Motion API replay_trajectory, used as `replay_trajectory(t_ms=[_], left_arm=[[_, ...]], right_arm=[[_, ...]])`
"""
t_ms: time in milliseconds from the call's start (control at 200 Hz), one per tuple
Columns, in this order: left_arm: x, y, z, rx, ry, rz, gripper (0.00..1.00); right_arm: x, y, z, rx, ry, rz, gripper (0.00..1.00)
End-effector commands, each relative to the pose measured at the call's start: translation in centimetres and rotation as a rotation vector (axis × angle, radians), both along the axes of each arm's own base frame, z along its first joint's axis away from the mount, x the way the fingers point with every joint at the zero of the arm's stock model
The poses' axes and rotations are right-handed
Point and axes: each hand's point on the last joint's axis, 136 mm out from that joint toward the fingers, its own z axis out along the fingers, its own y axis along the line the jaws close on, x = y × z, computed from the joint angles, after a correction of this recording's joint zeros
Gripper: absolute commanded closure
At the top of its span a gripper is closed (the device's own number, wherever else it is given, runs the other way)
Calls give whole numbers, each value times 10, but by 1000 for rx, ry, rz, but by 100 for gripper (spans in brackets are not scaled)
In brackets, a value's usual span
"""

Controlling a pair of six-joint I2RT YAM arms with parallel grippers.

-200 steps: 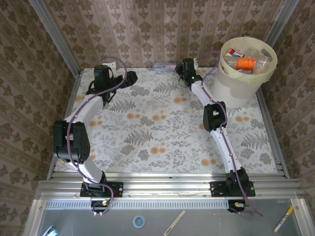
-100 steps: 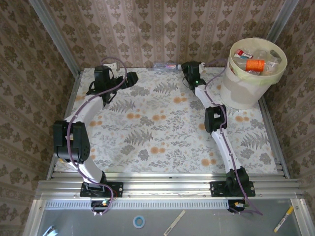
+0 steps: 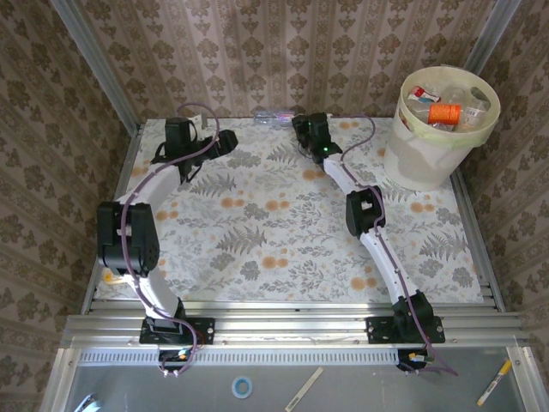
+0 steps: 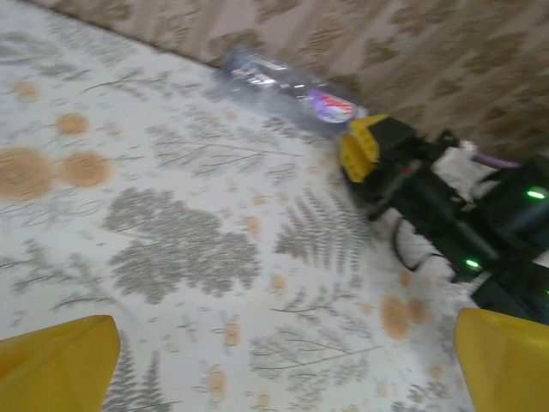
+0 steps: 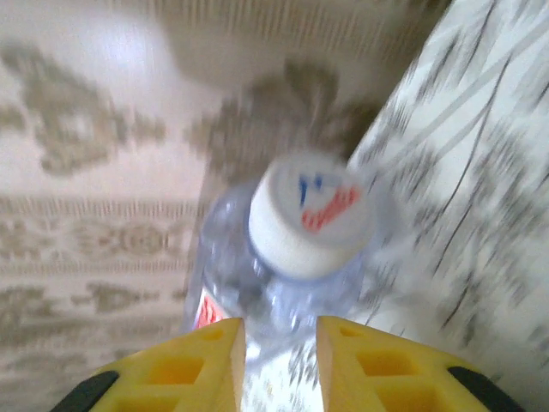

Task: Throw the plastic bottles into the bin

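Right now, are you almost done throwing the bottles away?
Nearly. Several bottles already lie in the bin. The right fingers are at the cap end of, but not holding, the last clear bottle by the far wall; it still needs carrying to the bin. The left fingers are open, holding nothing.

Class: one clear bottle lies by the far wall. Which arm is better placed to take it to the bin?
Right. The right gripper sits at the cap end of the clear bottle, and the bin stands on that arm's side. The left gripper is open, apart from the bottle.
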Motion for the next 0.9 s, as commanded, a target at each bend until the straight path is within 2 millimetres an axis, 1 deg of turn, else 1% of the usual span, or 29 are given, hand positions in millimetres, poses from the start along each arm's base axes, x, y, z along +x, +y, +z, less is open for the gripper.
replay_trajectory(t_ms=[0, 40, 65, 110, 120, 160, 195, 210, 230, 255, 305, 355, 405, 470, 560, 580, 620, 645, 720, 795, 895], left_arm=[[20, 37, -12, 58, 66, 151, 0], [28, 47, -15, 54, 83, 191, 0], [33, 51, -17, 54, 92, 212, 0], [41, 59, -19, 58, 100, 243, 0], [43, 60, -19, 59, 100, 247, 0], [50, 62, -18, 59, 96, 257, 0], [57, 62, -17, 54, 92, 263, 0], [59, 62, -18, 50, 92, 266, 0], [63, 61, -18, 43, 91, 267, 0], [66, 60, -18, 32, 91, 266, 0], [74, 55, -19, -2, 86, 256, 0], [81, 46, -19, -48, 71, 230, 0], [89, 38, -19, -88, 55, 201, 0], [97, 28, -22, -134, 48, 165, 0], [113, 11, -20, -213, 27, 95, 0], [117, 7, -19, -229, 21, 81, 0], [123, -1, -19, -258, 17, 54, 0], [127, -4, -17, -271, 12, 44, 0], [133, -18, -14, -298, -6, 3, 0], [134, -30, -13, -298, -12, -24, 0], [132, -37, -21, -293, 6, -34, 0]], right_arm=[[-23, 46, 32, -3, -37, 217, 73], [-33, 58, 28, -39, -11, 261, 73], [-37, 63, 32, -55, -10, 281, 74], [-47, 73, 33, -66, 0, 328, 75], [-49, 76, 31, -65, 5, 339, 75], [-58, 84, 37, -71, 14, 391, 77], [-66, 86, 42, -97, 33, 425, 79], [-69, 85, 39, -116, 55, 428, 79], [-73, 84, 45, -140, 64, 422, 78], [-75, 78, 42, -170, 82, 396, 77], [-73, 65, 48, -194, 64, 333, 74], [-65, 49, 52, -211, 57, 260, 74], [-59, 31, 48, -241, 97, 202, 76], [-49, 16, 48, -255, 117, 154, 77], [-35, 0, 47, -273, 111, 91, 77], [-33, -4, 45, -280, 114, 74, 77], [-27, -14, 49, -280, 103, 37, 77], [-24, -20, 46, -280, 103, 14, 76], [-15, -43, 41, -267, 107, -54, 76], [-7, -62, 34, -249, 110, -107, 76], [6, -81, 29, -185, 78, -158, 75]])
